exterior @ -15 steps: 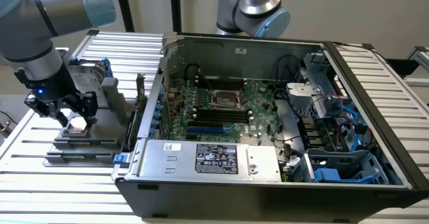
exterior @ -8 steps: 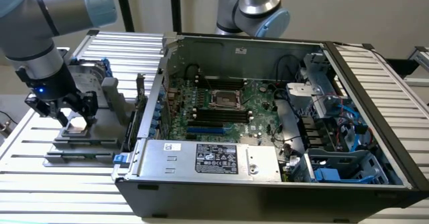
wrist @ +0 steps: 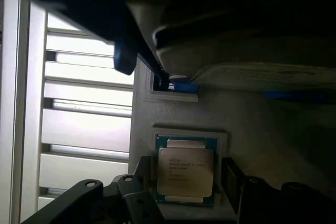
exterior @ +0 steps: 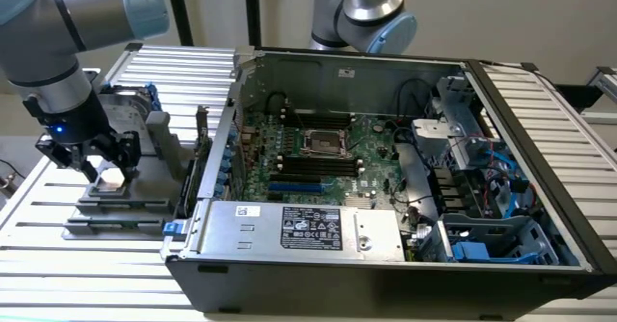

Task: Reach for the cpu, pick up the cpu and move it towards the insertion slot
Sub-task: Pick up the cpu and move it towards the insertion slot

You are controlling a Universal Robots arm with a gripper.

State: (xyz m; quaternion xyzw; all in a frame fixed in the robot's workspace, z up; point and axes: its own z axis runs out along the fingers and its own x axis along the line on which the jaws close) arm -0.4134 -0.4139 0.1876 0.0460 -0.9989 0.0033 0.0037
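Fingers (exterior: 89, 167) spread wide, either side of cpu (exterior: 113, 180) on grey holder (exterior: 108, 206), gripping nothing

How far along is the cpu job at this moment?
Reach looks done: the open gripper straddles the cpu, which sits in its grey holder. No grip yet, so pick-up and the move to the insertion slot remain.
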